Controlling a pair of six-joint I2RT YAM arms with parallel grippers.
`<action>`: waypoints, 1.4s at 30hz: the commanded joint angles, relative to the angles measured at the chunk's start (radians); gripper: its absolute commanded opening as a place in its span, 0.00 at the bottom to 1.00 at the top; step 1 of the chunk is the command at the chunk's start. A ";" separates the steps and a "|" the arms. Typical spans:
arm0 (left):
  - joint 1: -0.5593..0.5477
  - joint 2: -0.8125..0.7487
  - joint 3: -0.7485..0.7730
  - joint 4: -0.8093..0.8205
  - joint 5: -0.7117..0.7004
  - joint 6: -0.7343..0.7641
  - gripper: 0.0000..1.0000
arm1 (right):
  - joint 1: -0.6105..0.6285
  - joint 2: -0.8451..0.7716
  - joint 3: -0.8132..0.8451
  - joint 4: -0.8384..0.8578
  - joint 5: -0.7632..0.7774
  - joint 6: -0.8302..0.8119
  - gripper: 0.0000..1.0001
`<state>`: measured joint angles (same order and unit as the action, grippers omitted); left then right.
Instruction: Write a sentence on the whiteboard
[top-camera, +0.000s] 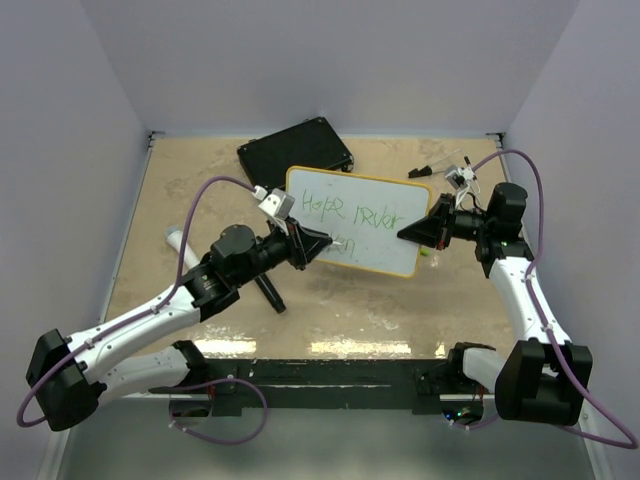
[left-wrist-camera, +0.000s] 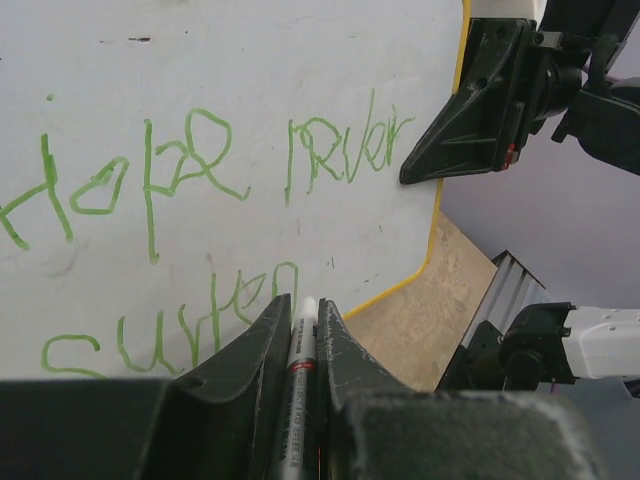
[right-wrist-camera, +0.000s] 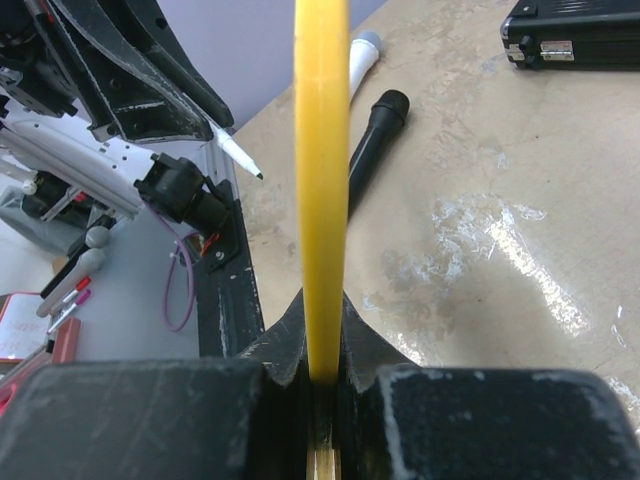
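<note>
Green sentence (left-wrist-camera: 200, 170) on whiteboard (top-camera: 385, 256) clamped by right gripper (top-camera: 404, 235); left gripper (top-camera: 326, 243) grips marker (left-wrist-camera: 303, 345).

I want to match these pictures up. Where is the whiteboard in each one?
Top external: the whiteboard is in the middle, between both arms.
Left wrist: its white face with the green sentence fills the upper left.
Right wrist: only its yellow rim shows, a vertical stripe in the centre.
Shared landmark: the right gripper clamping its edge.

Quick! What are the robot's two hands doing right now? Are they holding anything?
Left gripper: closed, holding the marker.
Right gripper: closed, pinching the whiteboard by its yellow edge.
</note>
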<state>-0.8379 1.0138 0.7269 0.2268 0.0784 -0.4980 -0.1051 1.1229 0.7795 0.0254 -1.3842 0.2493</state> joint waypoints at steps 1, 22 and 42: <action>0.008 -0.024 -0.004 0.074 -0.015 -0.020 0.00 | 0.002 -0.035 0.006 0.073 -0.065 0.021 0.00; -0.047 0.189 0.193 0.066 -0.031 0.016 0.00 | 0.002 -0.032 0.006 0.080 -0.067 0.025 0.00; -0.087 0.261 0.243 0.086 -0.107 0.039 0.00 | 0.002 -0.029 0.006 0.080 -0.065 0.025 0.00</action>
<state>-0.9154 1.2724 0.9192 0.2558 0.0124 -0.4858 -0.1051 1.1229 0.7773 0.0387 -1.3842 0.2550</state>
